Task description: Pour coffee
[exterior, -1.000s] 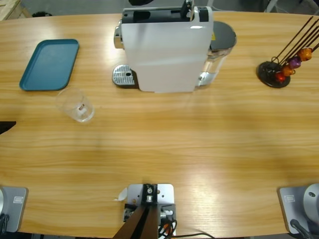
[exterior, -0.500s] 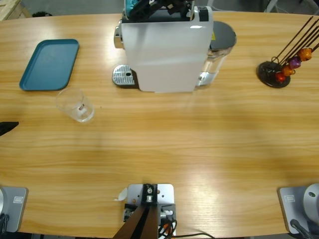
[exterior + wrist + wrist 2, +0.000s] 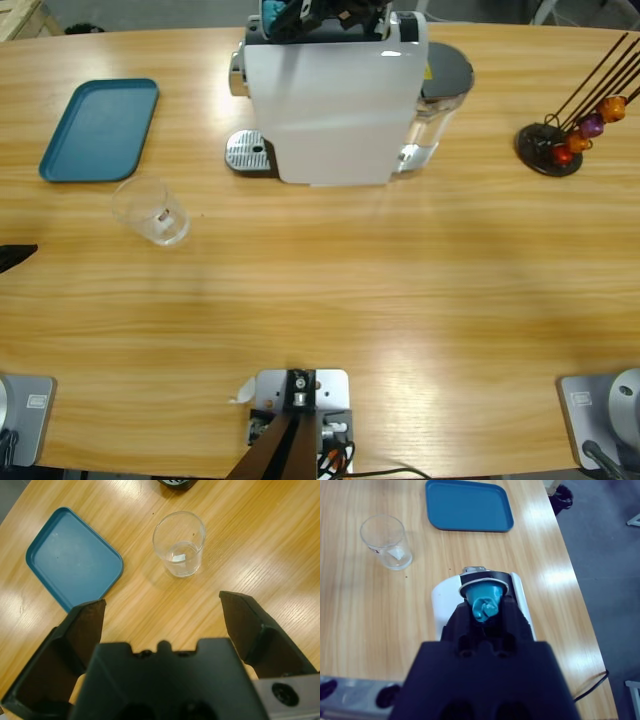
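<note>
The small clear glass tumbler [image 3: 179, 543] is standing empty beside the bare flat teal tray [image 3: 74, 558]; the left gripper [image 3: 162, 615] is gaping; the right gripper [image 3: 484, 611] is pinching a teal capsule [image 3: 484, 608].

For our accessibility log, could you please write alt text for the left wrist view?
The left gripper, jaws wide open, hangs above the wooden table with nothing between them. Beyond it stands an upright clear tumbler, which looks empty, with a teal tray lying flat beside it, apart from it.
</note>
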Tool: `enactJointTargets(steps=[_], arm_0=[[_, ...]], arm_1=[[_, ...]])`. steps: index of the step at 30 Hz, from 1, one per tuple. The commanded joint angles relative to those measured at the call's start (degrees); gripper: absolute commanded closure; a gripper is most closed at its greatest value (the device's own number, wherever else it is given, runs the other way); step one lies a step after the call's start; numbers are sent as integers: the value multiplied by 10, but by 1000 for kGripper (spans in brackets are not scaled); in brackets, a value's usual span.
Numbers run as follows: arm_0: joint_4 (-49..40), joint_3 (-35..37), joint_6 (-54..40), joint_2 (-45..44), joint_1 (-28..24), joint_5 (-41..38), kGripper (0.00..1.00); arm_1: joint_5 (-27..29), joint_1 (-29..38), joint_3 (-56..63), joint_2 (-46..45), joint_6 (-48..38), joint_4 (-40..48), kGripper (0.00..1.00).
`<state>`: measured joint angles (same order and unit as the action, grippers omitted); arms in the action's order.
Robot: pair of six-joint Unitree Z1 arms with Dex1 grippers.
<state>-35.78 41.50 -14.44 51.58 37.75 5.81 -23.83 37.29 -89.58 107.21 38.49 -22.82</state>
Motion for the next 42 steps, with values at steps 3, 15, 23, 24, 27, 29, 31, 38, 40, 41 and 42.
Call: enactJointTargets(steps=[3,15,23,24,27,29,31,38,40,41,42], arm_0=[[6,-19,-4,7,-5,-4,4],[9,-20,-2,5,-5,-4,4],[13,-21,-1,1,-5,-3,4],[15,-21,-1,4,-5,-4,4],[19,-23,-2,5,-5,-7,4],[19,-24,-3,2,-5,-8,4],[19,-24,-4,-2,-5,-9,4],[21,-26,-4,-9,-3,-18,4],[21,-27,-4,-13,-2,-19,4],[22,-27,-4,-14,-2,-19,4],[22,-28,-4,-16,-2,-20,4]], arm_1=[[24,-18,7,28,9,-7,190],[-21,44,3,-36,-110,-39,254],[98,154,81,-93,-340,-40,945],[106,155,101,-105,-367,-17,1000],[188,155,176,-153,-499,53,1000],[286,155,234,-182,-581,101,1000],[375,155,280,-211,-661,139,1000],[499,155,303,-242,-755,160,1000],[510,155,305,-251,-764,160,1000],[523,155,305,-256,-773,160,1000],[542,155,305,-262,-782,171,1000]])
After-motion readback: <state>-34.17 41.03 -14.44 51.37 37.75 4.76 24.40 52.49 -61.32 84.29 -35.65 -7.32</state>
